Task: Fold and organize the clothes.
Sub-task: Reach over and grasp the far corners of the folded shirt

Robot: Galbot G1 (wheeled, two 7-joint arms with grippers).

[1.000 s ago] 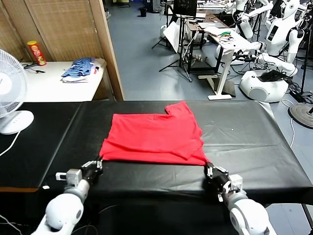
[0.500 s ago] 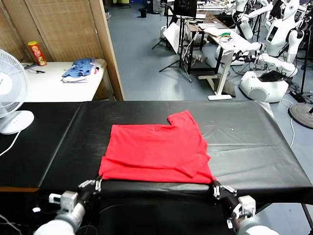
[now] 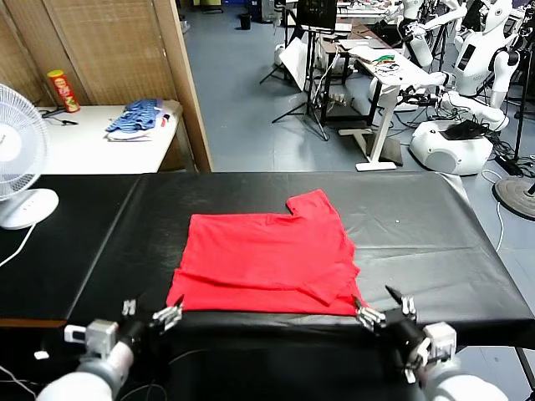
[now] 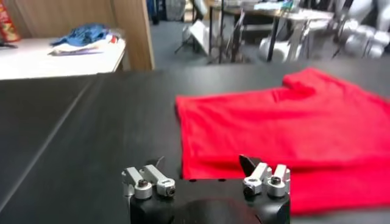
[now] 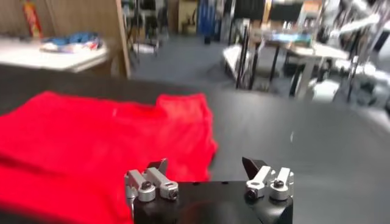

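The clothes are one bright red T-shirt (image 3: 266, 257), folded and lying flat in the middle of the black table (image 3: 418, 234), with one sleeve pointing toward the far side. My left gripper (image 3: 152, 312) hovers just off the shirt's near left corner, open and empty. My right gripper (image 3: 381, 307) sits just off the near right corner, also open with nothing in it. In the left wrist view the red T-shirt (image 4: 274, 125) lies ahead of the open left gripper (image 4: 203, 164). In the right wrist view the red T-shirt (image 5: 103, 137) spreads ahead of the open right gripper (image 5: 204, 164).
A white fan (image 3: 17, 159) stands at the table's far left. Beyond it a white side table (image 3: 84, 146) carries blue striped garments (image 3: 134, 117) and a red can (image 3: 61, 90). A wooden partition (image 3: 180, 75) rises behind. Other robots and desks stand far back on the right.
Both grippers have opened and let go of the shirt's near corners. They have drawn back toward the table's near edge, and the hem now lies flat.
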